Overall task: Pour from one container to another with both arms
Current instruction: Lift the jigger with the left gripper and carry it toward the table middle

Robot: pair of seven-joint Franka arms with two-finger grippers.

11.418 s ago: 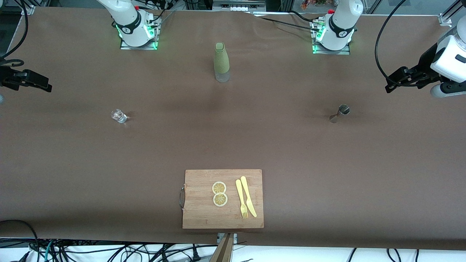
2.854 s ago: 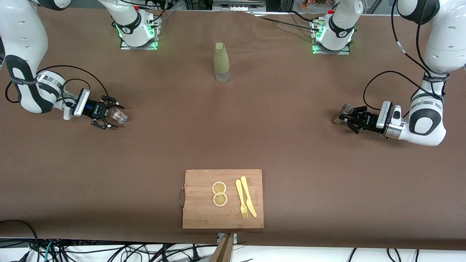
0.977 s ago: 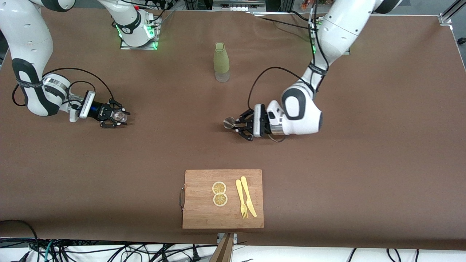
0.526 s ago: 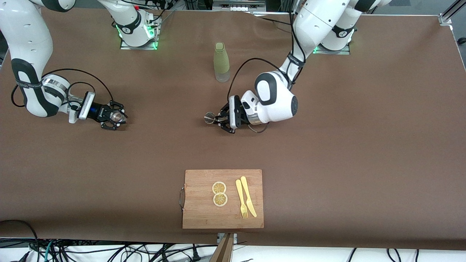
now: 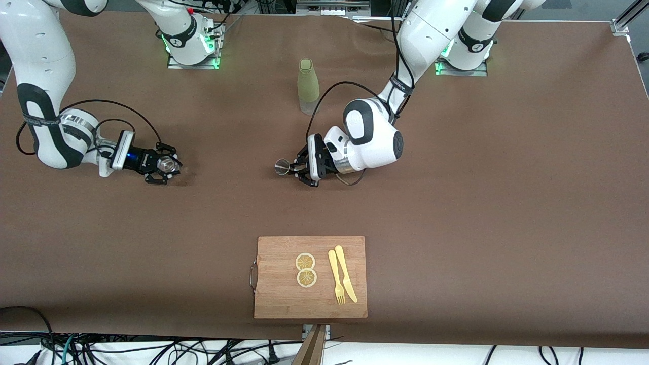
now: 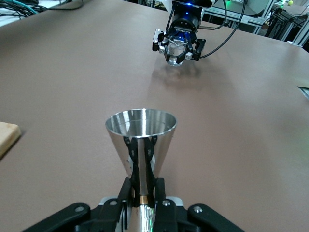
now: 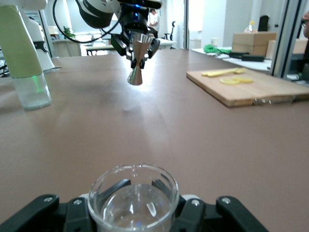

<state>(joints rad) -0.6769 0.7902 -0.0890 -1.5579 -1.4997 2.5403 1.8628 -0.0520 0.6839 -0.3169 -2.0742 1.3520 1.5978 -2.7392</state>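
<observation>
White left arm (image 5: 421, 30) reaches to the table's middle, its gripper (image 5: 299, 169) clamped on the jigger's (image 5: 282, 166) waist, holding it upright above the brown cloth. Right gripper (image 5: 163, 165), toward the right arm's end, grips the glass cup (image 5: 165, 162) between its fingers (image 7: 41, 205).

No text, label, brand, number or sign can be read anywhere in these views. The white arm joints carry small dark marks near the bases at the top of the front view, but they are too small to make out.
</observation>
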